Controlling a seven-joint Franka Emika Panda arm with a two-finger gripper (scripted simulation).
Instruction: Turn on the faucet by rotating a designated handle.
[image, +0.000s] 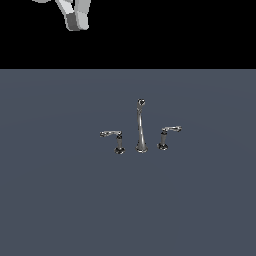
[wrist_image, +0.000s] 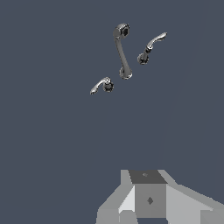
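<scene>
High above the tabletop (image: 60, 200), far from everything, hangs the end effector (image: 77, 20). Only a bit of it shows at the top edge of the exterior view, and the wrist view shows just its grey body, so I cannot tell if its fingers are open or closed. It holds nothing that I can see.

The faucet (image: 141, 127) stands in the middle of the tabletop. Its tall thin spout is in the center. The handle (image: 112, 135) with the flat, level arm stands just beside the spout, on the exterior view's left. A twin handle (image: 169, 134) with a slightly raised arm stands on the other side.

Lots could go wrong from here. The two handles look almost the same, so the arm could go to the wrong one. The handle is small and shiny, so the fingers could slip off it or miss it. The spout is close by and taller, so the arm could bump it coming down. Pushing the lever the wrong way would not turn the water on.
</scene>
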